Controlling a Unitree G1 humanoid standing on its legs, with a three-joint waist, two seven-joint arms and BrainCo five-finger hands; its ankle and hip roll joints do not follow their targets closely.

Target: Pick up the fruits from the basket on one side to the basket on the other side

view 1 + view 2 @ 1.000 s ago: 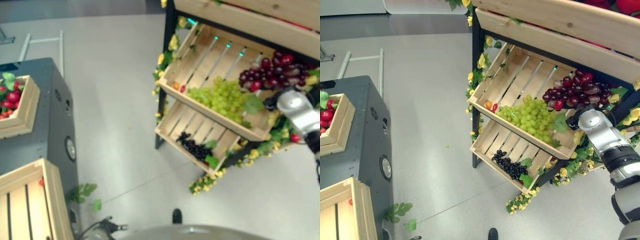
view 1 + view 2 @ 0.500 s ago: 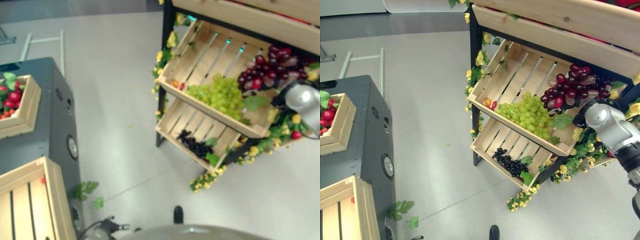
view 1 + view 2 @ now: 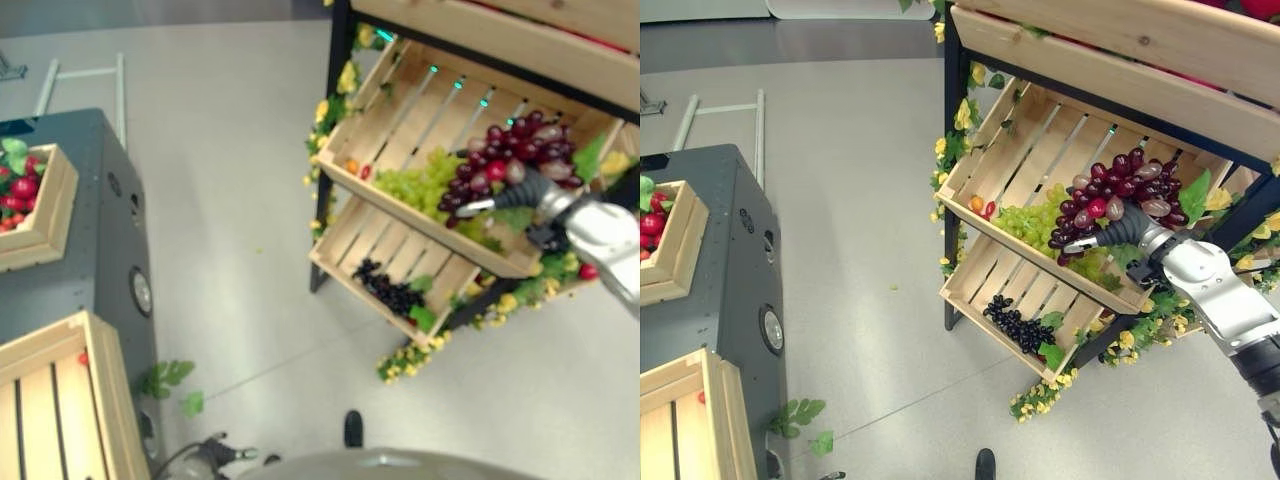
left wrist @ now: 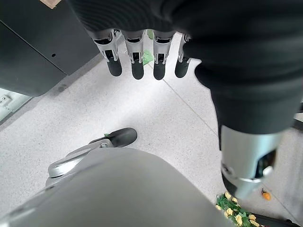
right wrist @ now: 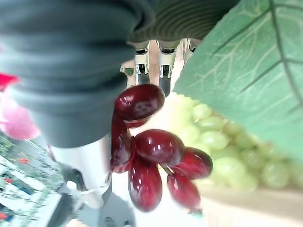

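At the far left, a small wooden crate of red fruit sat on top of a dark grey cabinet, and an empty slatted crate stood at the lower left beside it. A few loose green leaves lay on the floor by the cabinet's foot.

The left hand hung over the floor with its fingers straight and relaxed, holding nothing.

To the right stood a black-framed shelf rack trimmed with yellow flowers. Its lower tilted crate held a bunch of black grapes. The upper tilted crate held a small orange and red fruit at its lower corner, green grapes in the middle, and a bunch of red grapes lying partly over the green ones.

The right hand reached into the upper crate, just beneath the red bunch and touching it. Its fingers pointed out straight beside the red grapes, with green grapes and a large green leaf close by; no finger had closed on the bunch.
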